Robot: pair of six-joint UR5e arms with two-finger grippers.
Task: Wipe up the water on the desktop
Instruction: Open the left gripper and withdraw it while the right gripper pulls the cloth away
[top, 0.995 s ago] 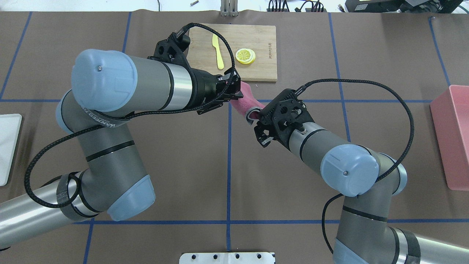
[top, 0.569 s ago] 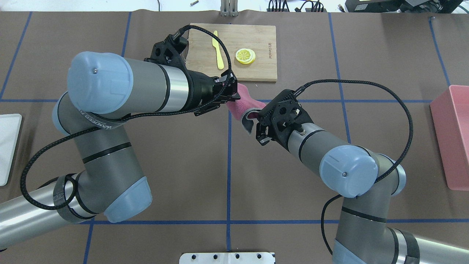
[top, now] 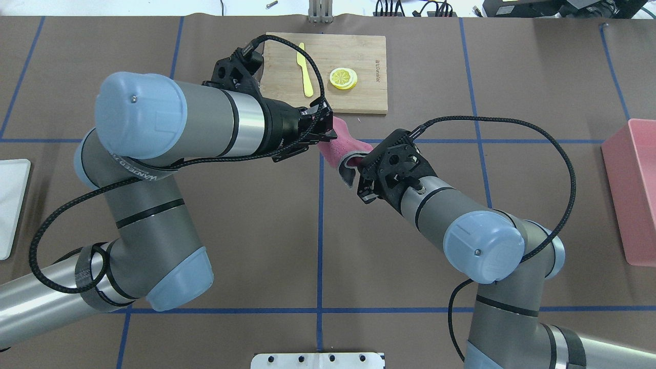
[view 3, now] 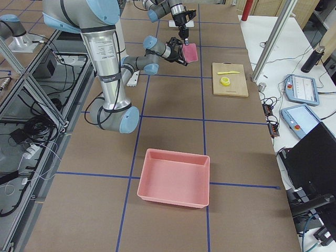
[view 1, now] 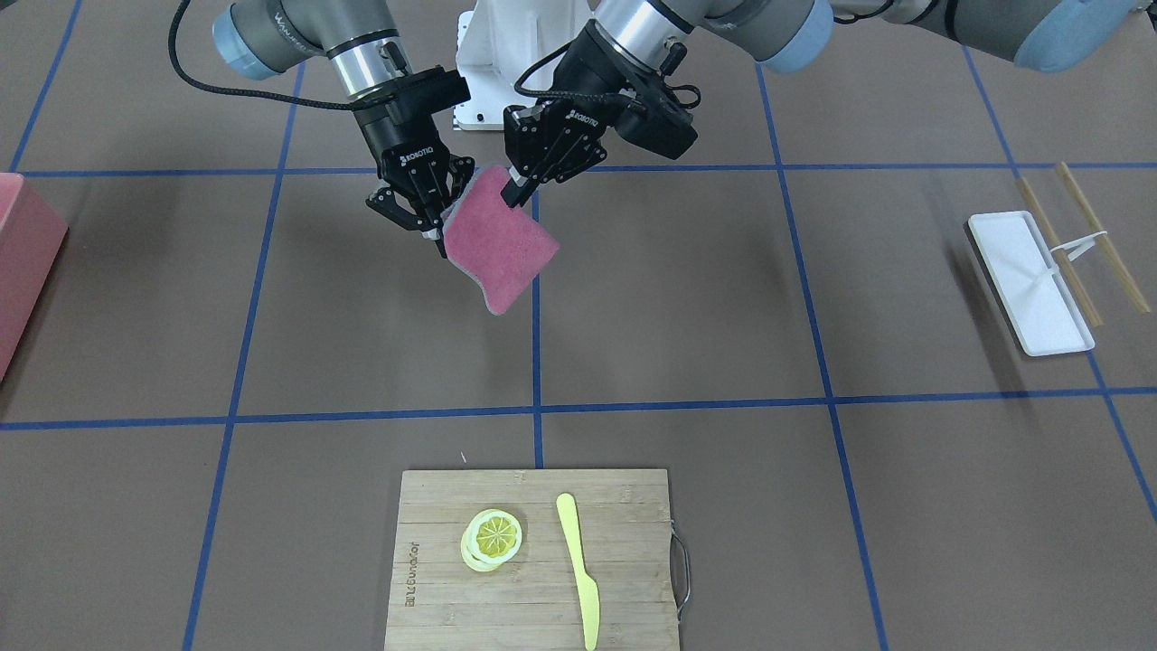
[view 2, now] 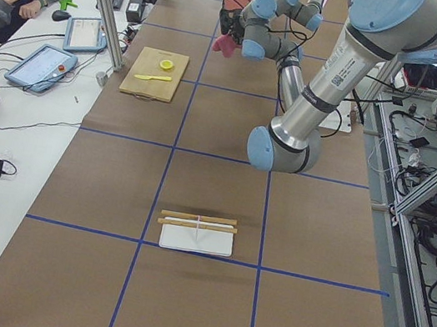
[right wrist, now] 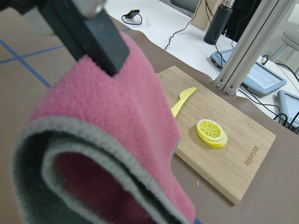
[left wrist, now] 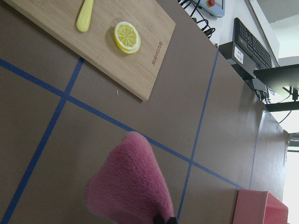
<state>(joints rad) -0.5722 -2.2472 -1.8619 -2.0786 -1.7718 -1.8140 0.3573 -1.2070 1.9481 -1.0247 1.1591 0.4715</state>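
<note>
Pink cloth [view 1: 497, 240] hangs at upper centre of the front view, raised above the brown tabletop [view 1: 687, 298] and over a blue tape line. It is folded, with a grey lining inside.

Left gripper [view 1: 517, 192]: fingers closed on the cloth's top corner. The right wrist view shows one black finger [right wrist: 93, 37] pressed on the pink face.

Right gripper [view 1: 438, 237]: fingers at the cloth's grey-edged left side. Whether they clamp it cannot be told.

Lower centre of the front view: a bamboo board [view 1: 624, 533] lies on the tabletop and carries lemon slices [view 1: 493, 535] and a yellow knife [view 1: 578, 565], set apart. At right, a white tray [view 1: 1030, 280] lies beside two wooden sticks [view 1: 1098, 235]. A pink bin [top: 633, 195] sits at the right edge of the overhead view.
</note>
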